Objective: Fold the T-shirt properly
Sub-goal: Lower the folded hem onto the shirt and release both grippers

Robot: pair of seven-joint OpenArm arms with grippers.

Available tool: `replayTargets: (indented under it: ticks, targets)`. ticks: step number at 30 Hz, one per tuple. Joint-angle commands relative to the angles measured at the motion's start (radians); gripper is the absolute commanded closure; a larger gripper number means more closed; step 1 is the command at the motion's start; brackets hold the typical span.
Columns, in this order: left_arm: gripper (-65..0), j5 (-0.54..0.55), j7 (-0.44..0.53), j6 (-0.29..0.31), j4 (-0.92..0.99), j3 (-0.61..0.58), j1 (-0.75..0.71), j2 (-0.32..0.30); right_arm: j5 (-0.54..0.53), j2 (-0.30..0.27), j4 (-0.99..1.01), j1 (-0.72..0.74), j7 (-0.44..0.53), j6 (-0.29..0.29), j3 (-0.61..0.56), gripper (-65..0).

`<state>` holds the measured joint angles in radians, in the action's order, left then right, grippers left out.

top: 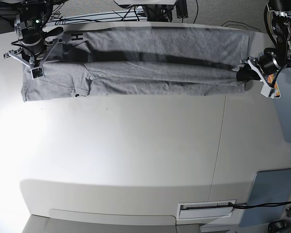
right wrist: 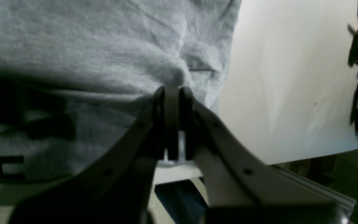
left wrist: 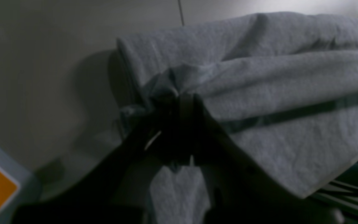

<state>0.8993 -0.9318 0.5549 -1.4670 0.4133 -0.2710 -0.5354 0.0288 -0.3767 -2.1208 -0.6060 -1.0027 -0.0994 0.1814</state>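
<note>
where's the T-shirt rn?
Base view: the T-shirt stretches along the table's far edge, pinched between the right hand and the left hand.

Both arms reach inward, left tool (left wrist: 179,102) and right tool (right wrist: 172,93) each clamped on fabric.

One T-shirt (top: 150,60), two claws: left claw (top: 243,73), right claw (top: 37,59).

Black "H" on the T-shirt (top: 136,60)
</note>
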Motion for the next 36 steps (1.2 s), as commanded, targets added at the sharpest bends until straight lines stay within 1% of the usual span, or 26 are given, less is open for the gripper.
replayTargets:
  ticks: [1, 8, 11, 13, 14, 16, 18, 19, 21, 23, 26, 28, 29, 32, 33, 36]
  targets:
    - [0.0, -0.009, -0.014, -0.011, -0.008, 0.011, 0.0, -0.025, 0.024, -0.014, -0.018, -0.007, 0.004, 0.015, 0.01, 0.0]
    - [0.0, -0.009, -0.022, -0.011, -0.008, 0.011, 0.0, -0.029, 0.025, -0.014, -0.018, -0.015, -0.034, 0.014, 0.01, 0.0]
    - [0.0, -0.009, -0.023, -0.008, -0.008, 0.011, 0.0, -0.03, 0.024, -0.014, -0.018, -0.014, -0.034, 0.014, 0.01, 0.0]
    - [0.0, -0.009, -0.023, 0.023, -0.008, 0.011, 0.0, -0.03, 0.024, -0.014, -0.018, -0.015, -0.035, 0.014, 0.01, 0.0]
    - [-3.9, -0.009, -0.023, 0.035, -0.008, 0.011, 0.0, -0.03, 0.024, -0.014, -0.018, -0.015, -0.037, 0.014, 0.01, 0.0]
    - [-13.8, -0.009, -0.022, 0.034, -0.008, 0.011, 0.0, -0.03, 0.024, -0.014, -0.018, -0.015, -0.049, 0.014, 0.01, 0.0]
    - [-22.4, -0.009, -0.021, 0.034, -0.008, 0.011, 0.0, -0.03, 0.025, -0.014, -0.018, -0.015, -0.057, 0.014, 0.01, -0.4]
    - [-25.5, -0.009, -0.018, 0.034, -0.008, 0.011, 0.0, -0.031, 0.025, -0.014, -0.018, -0.015, -0.058, 0.013, 0.01, -3.7]
    - [-29.1, -0.009, -0.018, 0.034, -0.008, 0.011, 0.0, -0.03, 0.025, -0.014, -0.018, -0.014, -0.056, 0.009, 0.01, -9.2]
    - [-29.7, -0.009, -0.018, 0.035, -0.008, 0.011, 0.002, -0.03, 0.038, -0.014, -0.018, -0.014, -0.055, -0.012, 0.01, -13.0]
    - [-29.7, -0.018, -0.016, 0.034, -0.008, 0.011, 0.005, -0.03, 0.051, -0.014, -0.018, -0.014, -0.055, -0.016, 0.01, -13.1]
    - [-29.7, -0.055, 0.012, 0.033, -0.008, 0.011, 0.005, -0.03, 0.05, -0.014, -0.018, -0.014, -0.056, -0.016, 0.01, -13.1]
    - [-29.7, -0.083, 0.031, 0.025, -0.008, 0.011, 0.005, -0.03, 0.05, -0.014, -0.018, -0.014, -0.056, -0.016, 0.01, -13.1]
    - [-29.7, -0.159, 0.079, -0.039, -0.008, 0.011, 0.005, -0.028, 0.05, -0.014, -0.018, -0.014, -0.057, -0.016, 0.01, -13.1]
    - [-29.7, -0.176, 0.086, -0.05, -0.008, 0.011, 0.005, -0.027, 0.05, -0.014, -0.018, -0.014, -0.058, -0.016, 0.01, -13.1]
    - [-29.7, -0.174, 0.084, -0.049, -0.008, 0.01, -0.001, -0.022, 0.05, -0.014, -0.018, -0.014, -0.058, -0.016, 0.01, -13.1]
